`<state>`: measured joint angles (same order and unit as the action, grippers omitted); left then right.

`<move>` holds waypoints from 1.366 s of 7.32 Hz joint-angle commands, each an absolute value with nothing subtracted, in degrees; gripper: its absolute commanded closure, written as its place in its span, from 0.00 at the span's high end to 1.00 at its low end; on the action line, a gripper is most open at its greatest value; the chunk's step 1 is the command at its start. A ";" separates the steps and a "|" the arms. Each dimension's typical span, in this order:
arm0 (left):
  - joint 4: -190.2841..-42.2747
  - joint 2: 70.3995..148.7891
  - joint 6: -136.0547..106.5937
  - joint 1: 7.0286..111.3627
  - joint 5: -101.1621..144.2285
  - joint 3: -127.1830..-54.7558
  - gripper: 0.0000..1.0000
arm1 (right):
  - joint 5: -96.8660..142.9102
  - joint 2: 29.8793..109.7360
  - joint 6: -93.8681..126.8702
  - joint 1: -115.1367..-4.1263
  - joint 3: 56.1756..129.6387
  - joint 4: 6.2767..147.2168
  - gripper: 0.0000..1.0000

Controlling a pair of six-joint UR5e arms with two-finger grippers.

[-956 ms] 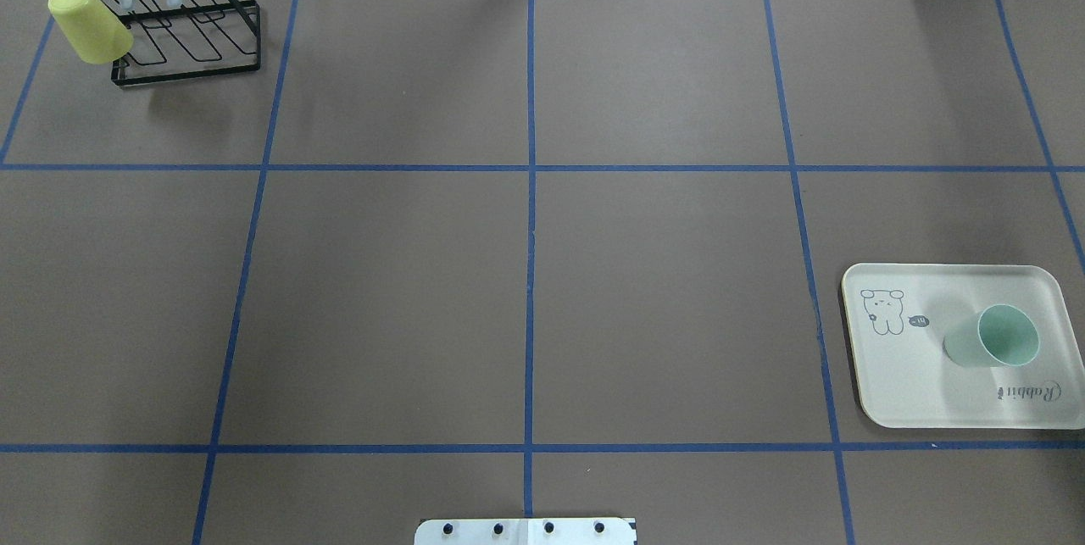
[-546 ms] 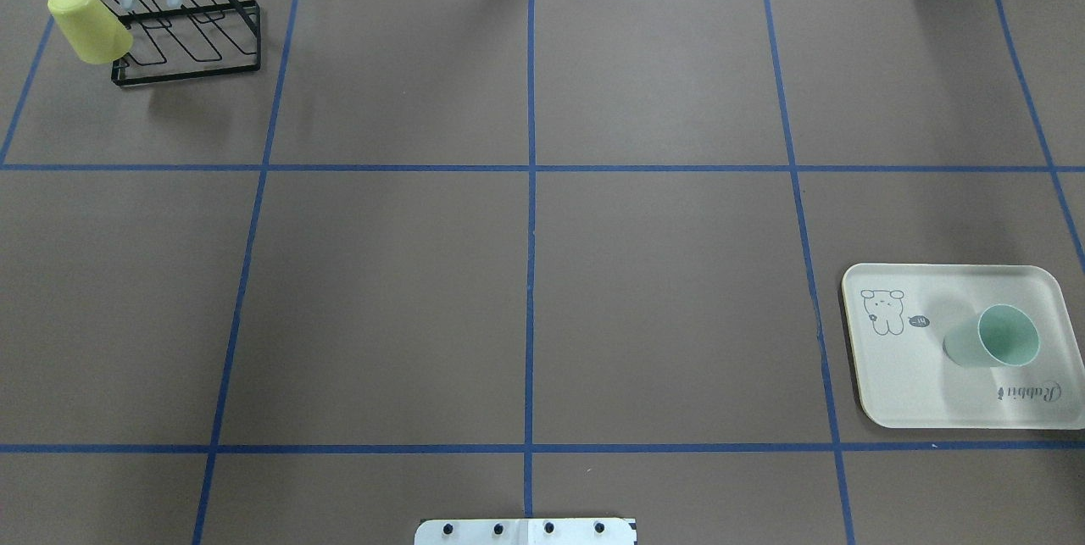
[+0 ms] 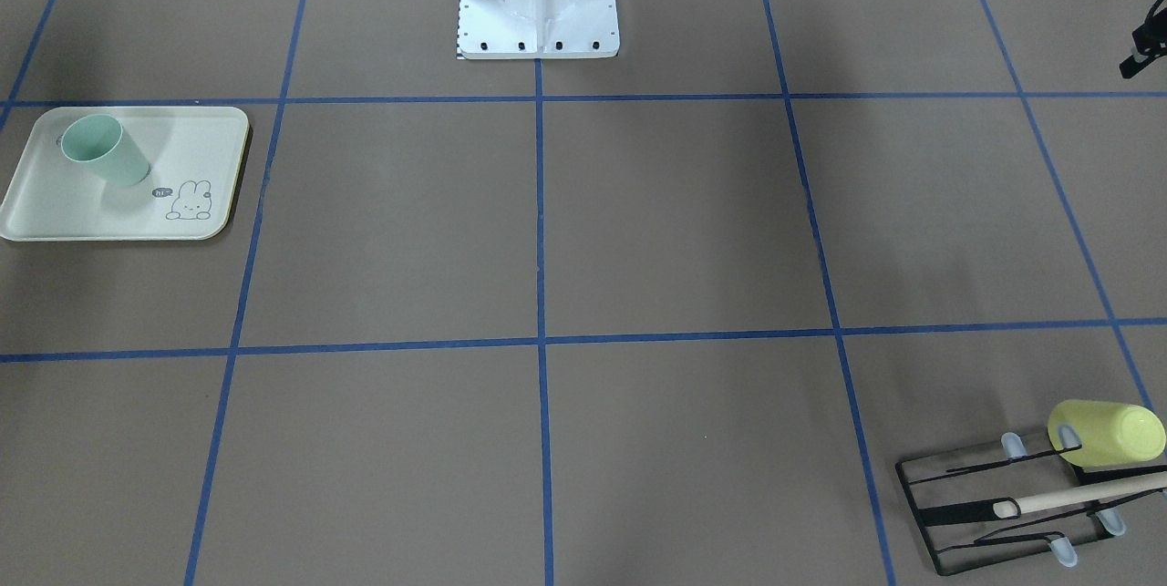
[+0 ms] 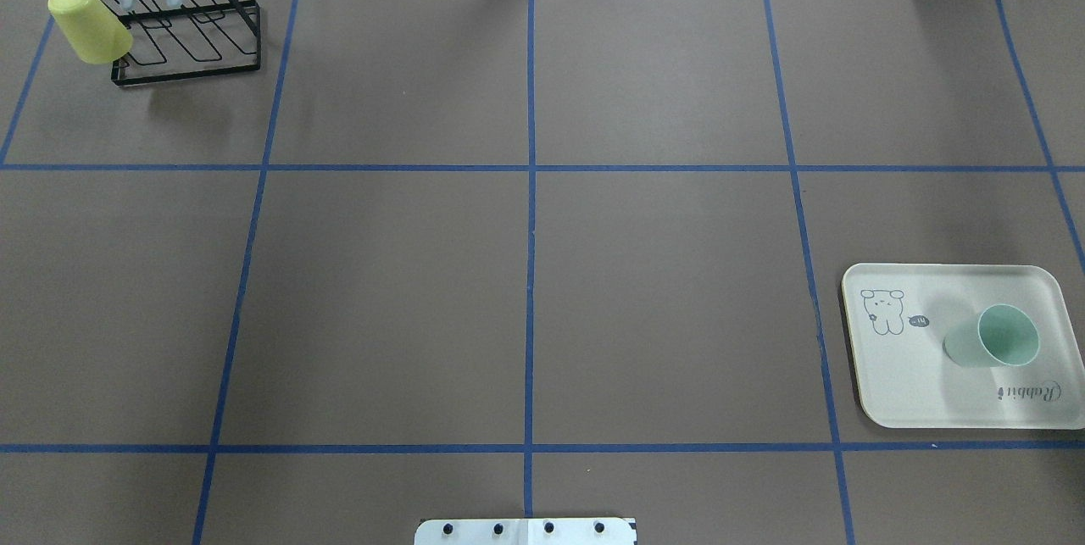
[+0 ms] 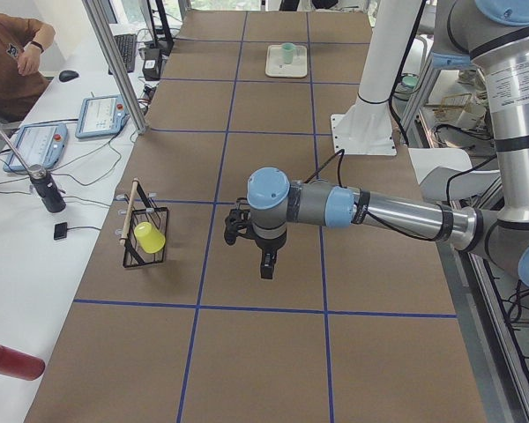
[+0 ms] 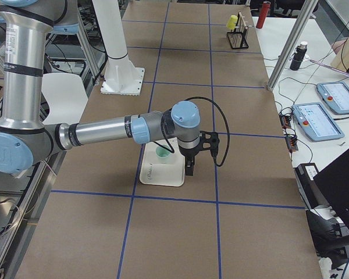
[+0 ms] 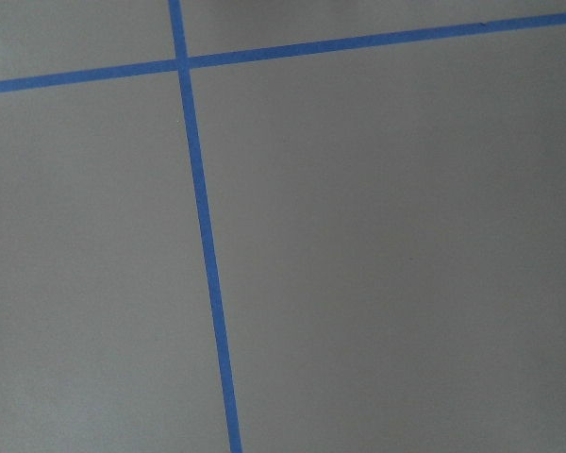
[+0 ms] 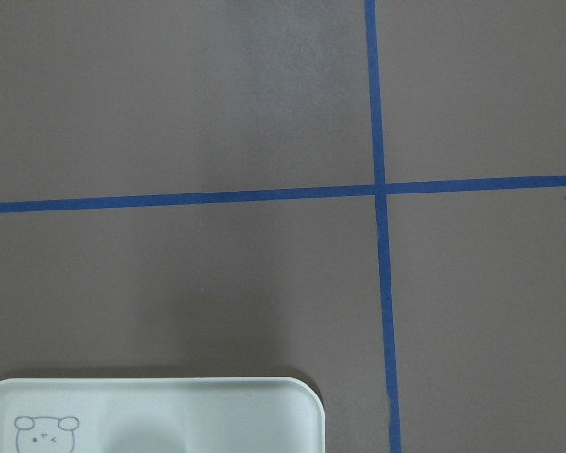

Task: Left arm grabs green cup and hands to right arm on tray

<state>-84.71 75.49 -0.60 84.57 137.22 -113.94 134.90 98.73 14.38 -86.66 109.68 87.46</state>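
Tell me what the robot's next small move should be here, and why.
Probably nothing more with the cup: I'd simply draw the right gripper up and away. The green cup stands mouth-up on the tray and neither gripper touches it. The right gripper hangs near the tray, and the left gripper hangs over the table far from it, so the handover looks finished.

Brown table (image 7: 387, 255) crossed by blue tape lines (image 7: 206, 245).
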 commanded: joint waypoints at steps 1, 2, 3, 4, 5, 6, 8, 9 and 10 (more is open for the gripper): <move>-84.64 78.73 -0.79 84.81 137.02 -107.88 1.00 | 134.30 98.79 14.41 -86.13 109.95 87.63 1.00; -84.64 79.27 -0.70 87.60 137.28 -106.19 1.00 | 133.77 98.35 14.41 -86.13 109.86 87.54 1.00; -84.55 79.45 -0.79 88.32 137.37 -106.52 1.00 | 133.68 98.35 14.41 -86.05 109.78 87.54 1.00; -84.64 79.11 -0.79 88.42 137.46 -107.05 1.00 | 133.59 98.35 14.41 -86.04 109.69 87.37 1.00; -84.73 78.58 -0.70 88.50 136.94 -107.92 1.00 | 132.72 98.70 14.41 -85.61 109.60 87.36 1.00; -85.25 78.31 -0.53 88.59 136.85 -108.02 1.00 | 132.63 98.70 14.41 -84.65 109.34 87.36 1.00; -85.25 78.66 -0.70 88.51 136.76 -108.10 1.00 | 133.77 98.17 14.68 -84.64 108.64 86.93 1.00; -85.34 78.49 -0.70 88.59 136.84 -108.02 1.00 | 133.77 98.17 14.59 -84.64 108.63 86.84 1.00; -85.08 78.75 -0.70 88.51 136.93 -107.67 1.00 | 133.94 98.09 14.59 -84.64 108.37 86.75 1.00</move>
<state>-85.25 78.59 -0.69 88.55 136.84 -107.95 133.74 98.18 14.59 -84.67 108.63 86.89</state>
